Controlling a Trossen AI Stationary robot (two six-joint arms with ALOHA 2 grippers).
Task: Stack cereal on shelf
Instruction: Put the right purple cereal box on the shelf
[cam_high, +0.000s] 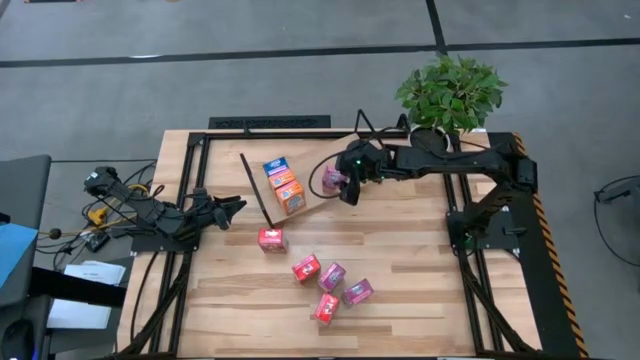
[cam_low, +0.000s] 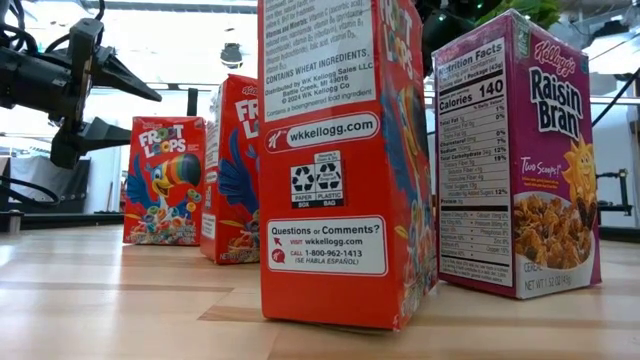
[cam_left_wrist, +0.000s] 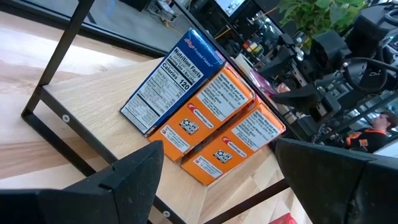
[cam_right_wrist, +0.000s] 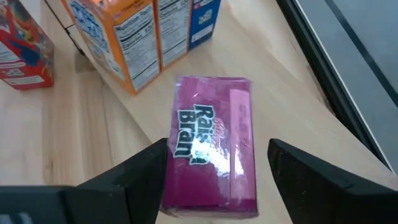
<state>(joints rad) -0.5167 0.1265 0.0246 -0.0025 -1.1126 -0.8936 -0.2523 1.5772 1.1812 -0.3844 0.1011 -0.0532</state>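
Note:
The shelf (cam_high: 312, 160), a tilted plywood board in a black rod frame, stands at the table's far middle. A blue cereal box (cam_left_wrist: 171, 81) and two orange ones (cam_left_wrist: 208, 112) lie side by side on it. A magenta box (cam_right_wrist: 214, 146) stands upright on the board beside them. My right gripper (cam_right_wrist: 217, 168) is open, slanting down over this box, one finger on each long side; a gap shows at one finger. Loose red and magenta boxes (cam_high: 306, 268) stand on the tabletop. My left gripper (cam_high: 232, 208) waits open and level at the table's left.
A potted plant (cam_high: 450, 95) stands at the far right corner. In the low view, a red box (cam_low: 345, 160) and a magenta box (cam_low: 520, 150) stand close to the near edge, with two more red ones (cam_low: 165, 180) behind. Bare tabletop lies at the right.

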